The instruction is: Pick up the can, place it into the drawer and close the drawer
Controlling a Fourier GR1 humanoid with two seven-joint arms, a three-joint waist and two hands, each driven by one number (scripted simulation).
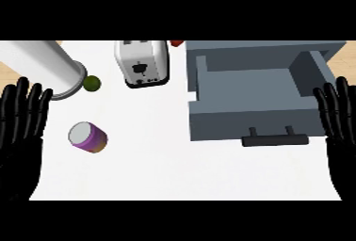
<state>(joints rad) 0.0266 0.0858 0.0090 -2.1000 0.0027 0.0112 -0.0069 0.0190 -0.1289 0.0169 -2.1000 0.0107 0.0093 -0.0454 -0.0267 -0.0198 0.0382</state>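
Can point(88, 137), purple w/ grey top, sits on the white counter point(181, 174) at my left-center, nothing touching it. Drawer point(254, 92) is pulled open on the right, black handle point(274, 140) facing me. I've got left hand point(23, 110) resting open at left edge, fingers up; right hand point(338, 110) same at right edge, beside the drawer. Toaster point(142, 63), lime point(92, 83) farther back
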